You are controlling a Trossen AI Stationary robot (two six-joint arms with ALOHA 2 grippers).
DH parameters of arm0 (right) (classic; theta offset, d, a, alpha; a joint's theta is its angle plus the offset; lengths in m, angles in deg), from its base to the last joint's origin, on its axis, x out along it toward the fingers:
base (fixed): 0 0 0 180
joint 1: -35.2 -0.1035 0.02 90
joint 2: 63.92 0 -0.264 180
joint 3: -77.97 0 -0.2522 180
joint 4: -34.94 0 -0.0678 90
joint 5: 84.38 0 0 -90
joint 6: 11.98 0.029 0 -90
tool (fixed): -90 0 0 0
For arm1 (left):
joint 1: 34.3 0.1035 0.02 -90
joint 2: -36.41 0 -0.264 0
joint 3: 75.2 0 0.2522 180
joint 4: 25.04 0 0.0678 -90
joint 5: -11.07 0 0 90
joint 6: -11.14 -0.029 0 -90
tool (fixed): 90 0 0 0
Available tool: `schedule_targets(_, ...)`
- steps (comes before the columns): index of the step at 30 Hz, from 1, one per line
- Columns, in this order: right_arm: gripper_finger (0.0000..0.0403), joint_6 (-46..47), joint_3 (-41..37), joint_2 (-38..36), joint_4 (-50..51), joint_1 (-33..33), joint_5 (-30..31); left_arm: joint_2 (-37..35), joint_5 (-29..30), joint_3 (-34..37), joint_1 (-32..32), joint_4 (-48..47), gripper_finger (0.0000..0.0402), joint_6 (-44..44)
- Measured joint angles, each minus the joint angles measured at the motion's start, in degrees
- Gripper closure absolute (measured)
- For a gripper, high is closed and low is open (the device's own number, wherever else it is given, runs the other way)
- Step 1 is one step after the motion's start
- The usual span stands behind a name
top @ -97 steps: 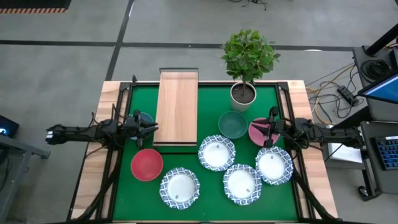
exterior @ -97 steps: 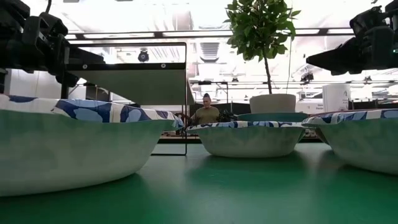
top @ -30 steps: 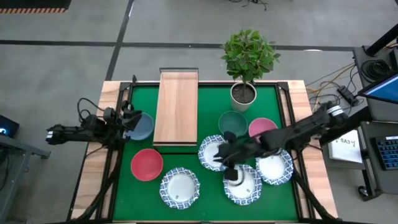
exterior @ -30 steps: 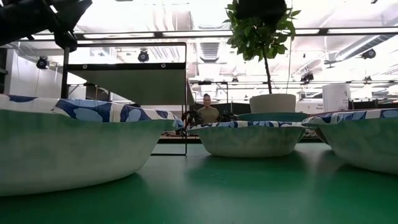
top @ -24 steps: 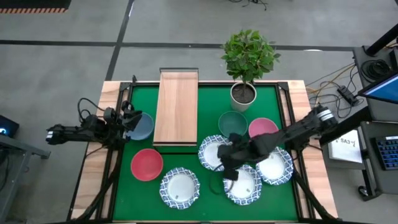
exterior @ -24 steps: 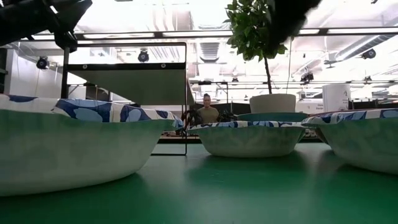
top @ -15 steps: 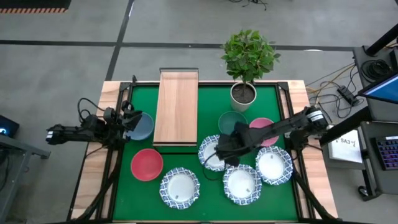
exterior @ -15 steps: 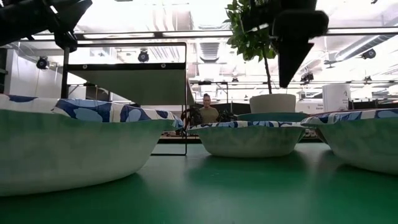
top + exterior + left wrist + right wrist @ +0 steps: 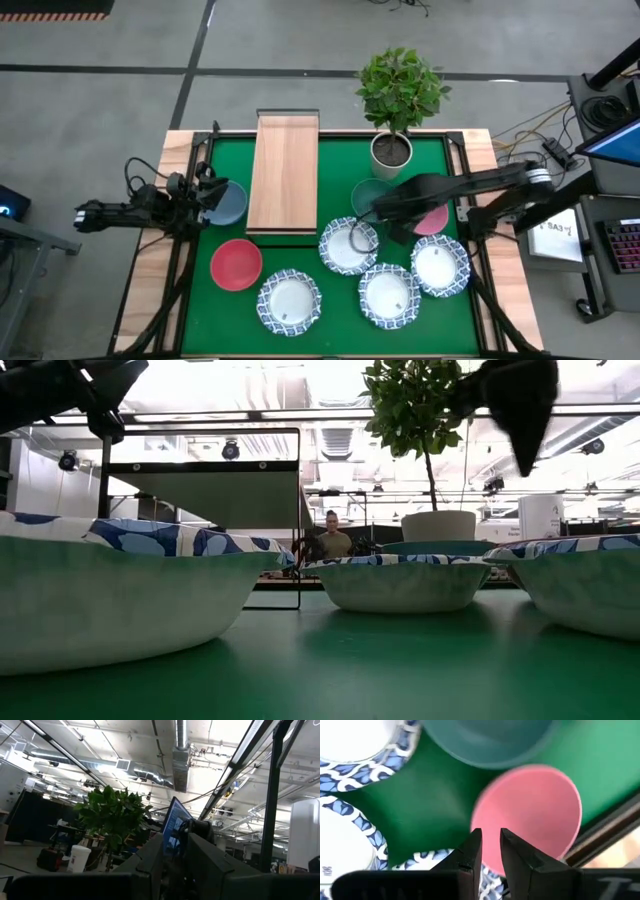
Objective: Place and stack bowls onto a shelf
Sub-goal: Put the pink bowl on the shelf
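Note:
The shelf (image 9: 285,172), a light-wood board, stands at the far left of the green mat. Bowls rest upright on the mat: blue (image 9: 230,205), red (image 9: 236,264), teal (image 9: 368,196), pink (image 9: 436,218) (image 9: 535,805) and several white ones with blue rims (image 9: 345,252). My right gripper (image 9: 412,225) (image 9: 490,836) hangs high above the pink bowl's near rim and points down. Its fingers are almost together with nothing between them. My left gripper (image 9: 208,192) waits at the table's left edge beside the blue bowl, tilted upward, fingers close together.
A potted plant (image 9: 391,150) stands at the far edge, right of the shelf and behind the teal bowl. The white bowls crowd the near half of the mat. In the low view a person (image 9: 332,540) sits far behind the table.
My right gripper has swung from above the near white bowls toward the table's far right, over the pink bowl. It has rolled and tipped from a slanting pose until it points straight down. No bowl has moved.

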Motion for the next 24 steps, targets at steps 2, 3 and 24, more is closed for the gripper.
schedule_targets(2,0.0344,3.19,-2.69,-4.18,-1.66,0.03,1.02,-0.01,0.01,0.0,0.0,0.02,0.0327,0.0)
schedule_targets(3,0.0344,5.3,-3.83,-6.08,-3.21,0.01,1.59,-0.01,0.02,0.0,0.0,0.0,0.0327,0.0)
schedule_targets(24,0.0227,13.96,-20.99,-10.5,-20.24,0.17,0.2,0.0,0.04,0.0,0.0,0.02,0.0327,-0.02)
